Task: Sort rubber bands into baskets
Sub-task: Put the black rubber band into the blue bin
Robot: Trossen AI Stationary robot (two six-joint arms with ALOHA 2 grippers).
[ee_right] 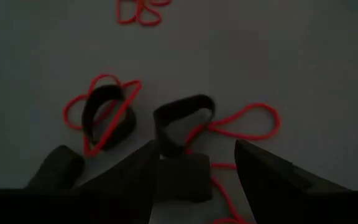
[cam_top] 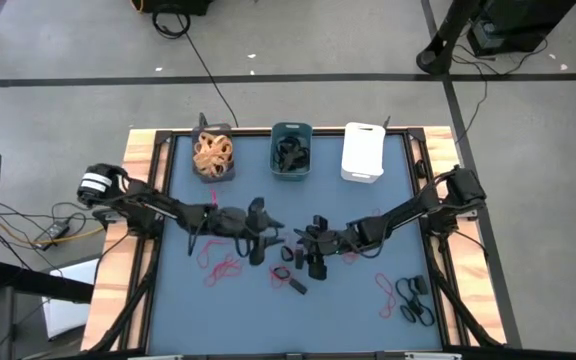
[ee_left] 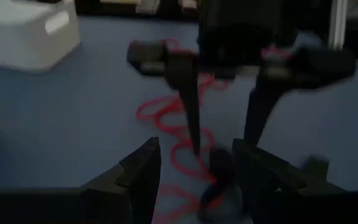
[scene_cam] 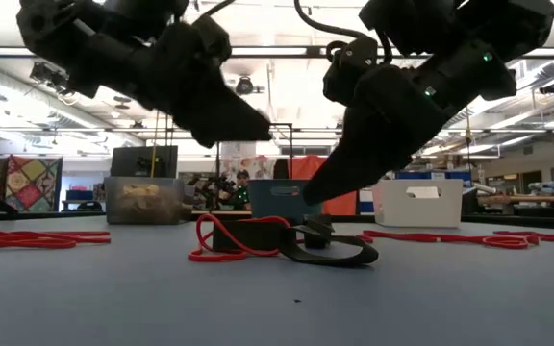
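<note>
We saw loose rubber bands point(cam_top: 286, 275) scattered across the middle of the blue table point(cam_top: 178, 310): short black loops tangled with thin red ones, more red bands point(cam_top: 220, 268) toward the left, and a separate cluster of black and red bands point(cam_top: 411, 298) near the right edge. Along the far edge stood three baskets in a row. The dark grey basket point(cam_top: 213, 157) on the left held tan bands, the teal basket point(cam_top: 291, 150) in the middle held black ones, and the white basket point(cam_top: 363, 152) stood on the right.

The left gripper point(cam_top: 259, 248) reached in from the left and hovered low over the central pile, its fingers spread apart with nothing between them. The right gripper point(cam_top: 311, 252) reached in from the right, just beside the left one, fingers likewise parted and empty, poised above a black loop point(ee_right: 182, 121) lying over a red band point(ee_right: 241, 123). Both pairs of fingers pointed toward each other.
</note>
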